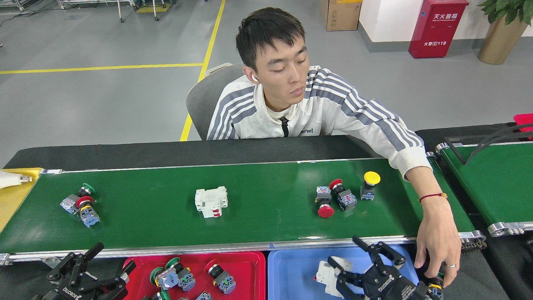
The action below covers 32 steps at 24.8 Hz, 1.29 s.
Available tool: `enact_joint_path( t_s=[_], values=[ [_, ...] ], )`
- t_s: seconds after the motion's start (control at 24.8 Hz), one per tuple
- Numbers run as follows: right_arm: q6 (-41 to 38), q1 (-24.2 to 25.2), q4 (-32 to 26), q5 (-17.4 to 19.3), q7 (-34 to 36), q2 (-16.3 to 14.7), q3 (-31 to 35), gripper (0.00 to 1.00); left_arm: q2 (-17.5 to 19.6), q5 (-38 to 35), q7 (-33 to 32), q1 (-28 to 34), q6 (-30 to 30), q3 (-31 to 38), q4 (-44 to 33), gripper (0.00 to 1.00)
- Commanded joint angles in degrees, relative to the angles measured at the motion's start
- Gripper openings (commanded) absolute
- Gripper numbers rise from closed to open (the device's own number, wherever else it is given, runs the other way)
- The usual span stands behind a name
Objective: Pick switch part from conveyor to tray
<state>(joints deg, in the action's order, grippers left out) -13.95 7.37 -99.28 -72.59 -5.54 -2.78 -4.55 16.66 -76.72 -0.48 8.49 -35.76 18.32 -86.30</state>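
The conveyor [266, 221] carries a white breaker-like switch part [211, 201], a left cluster of push-button switch parts [81, 204], and red-capped [331, 198] and yellow-capped [369, 183] parts to the right. My left gripper [115, 255] is open and empty at the bottom left, just left of the red tray [233, 255]. That tray holds several button switches, among them a green-capped one [166, 276]. My right gripper [342, 251] stands open over the blue tray [300, 266]. A white part [328, 273] lies in that tray against its left finger.
A person sits behind the belt. Their hand [437, 246] reaches over the belt's right end to a switch [434, 286] on the black table, close to my right gripper. A second green belt [495, 183] is at the right and a yellow surface [12, 200] at the left.
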Motion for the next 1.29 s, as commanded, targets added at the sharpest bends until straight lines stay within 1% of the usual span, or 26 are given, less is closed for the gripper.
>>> enact_joint_path(
  t_s=[0.0,0.04,0.12,0.24,0.28,0.36,0.4,0.48,0.52,0.57,0.65,0.69,0.77,0.89,0.97,1.01,1.05,1.09,1.17,1.21,1.25],
  values=[
    [11.31,0.10,-0.48,-1.32,0.62,1.19,0.42,0.98,1.44,0.16,0.04,-0.58,11.15,0.22,0.52,1.00],
    [14.82,0.89,-0.48,-1.67,0.70,1.37,0.25,0.98,2.15,0.25,0.04,-0.67,11.32,0.57,1.13,1.00],
    [18.43,2.21,-0.48,-1.76,1.32,1.55,-0.19,0.98,3.20,0.60,0.04,-1.28,11.59,0.58,2.01,1.00],
    [20.54,2.30,-0.22,-1.94,1.49,2.07,-2.04,0.98,3.55,0.69,-0.13,-4.01,11.94,0.58,3.51,1.00],
    [21.60,1.95,0.22,-2.46,1.41,2.43,-2.83,0.98,3.55,0.69,-0.66,-5.50,12.02,0.58,5.26,1.00],
    [23.88,0.63,1.81,-4.92,1.32,3.39,-4.94,0.98,3.73,0.60,-3.56,-11.65,12.11,0.14,11.33,1.00],
    [25.02,-0.69,3.12,-6.42,1.32,3.83,-6.26,0.98,3.73,0.43,-5.06,-15.08,12.20,0.05,15.37,1.00],
    [26.52,-3.42,5.85,-7.74,1.23,4.71,-8.89,0.98,4.17,0.08,-6.02,-20.71,13.08,-0.04,22.75,1.00],
    [27.13,-5.78,7.51,-8.00,1.06,5.41,-10.47,0.98,6.01,-0.19,-6.02,-23.78,14.66,-0.21,27.05,1.00],
    [27.22,-7.63,8.92,-8.09,0.97,5.59,-11.79,0.98,7.68,-0.28,-6.02,-25.54,15.89,-0.92,29.69,1.00],
    [27.31,-12.02,12.70,-8.09,0.88,6.03,-14.78,0.98,9.88,-0.19,-5.67,-29.23,19.49,-4.52,34.53,1.00],
    [27.31,-13.52,14.29,-8.00,0.79,6.38,-15.75,0.98,10.15,-0.19,-5.50,-30.37,21.08,-5.66,36.20,1.00],
    [27.31,-17.39,19.29,-7.91,0.79,7.96,-16.80,0.98,10.85,-0.19,-3.65,-33.36,24.15,-7.86,40.59,0.99],
    [27.22,-21.87,24.22,-7.91,0.79,9.90,-16.98,0.98,11.64,-0.19,-2.42,-35.38,24.77,-10.41,44.73,0.99],
    [27.22,-24.51,27.21,-7.91,0.79,10.16,-18.83,0.98,11.73,-0.19,-2.33,-37.14,25.03,-10.94,48.15,0.97],
    [27.31,-25.74,28.87,-7.74,0.79,10.51,-19.70,0.98,11.73,-0.19,-2.33,-37.84,25.21,-11.20,49.73,0.94],
    [27.22,-26.71,30.19,-7.65,0.79,10.86,-20.14,0.98,11.73,-0.19,-2.33,-38.46,25.82,-11.29,50.88,0.88],
    [27.13,-28.02,32.13,-7.47,0.79,11.74,-20.41,0.98,11.73,-0.19,-2.07,-38.99,26.88,-11.29,52.29,0.79],
    [26.96,-30.75,36.17,-6.86,0.88,12.09,-21.29,0.98,11.64,-0.19,-0.75,-40.13,27.67,-11.47,55.27,0.57],
    [27.22,-32.07,38.37,-5.54,0.97,12.09,-22.87,0.98,11.64,-0.10,0.13,-41.10,27.76,-11.91,57.03,0.47],
    [27.40,-33.38,40.12,-4.49,0.97,12.09,-24.27,0.96,11.55,-0.10,0.57,-41.89,27.76,-12.34,58.08,0.43]
  ],
)
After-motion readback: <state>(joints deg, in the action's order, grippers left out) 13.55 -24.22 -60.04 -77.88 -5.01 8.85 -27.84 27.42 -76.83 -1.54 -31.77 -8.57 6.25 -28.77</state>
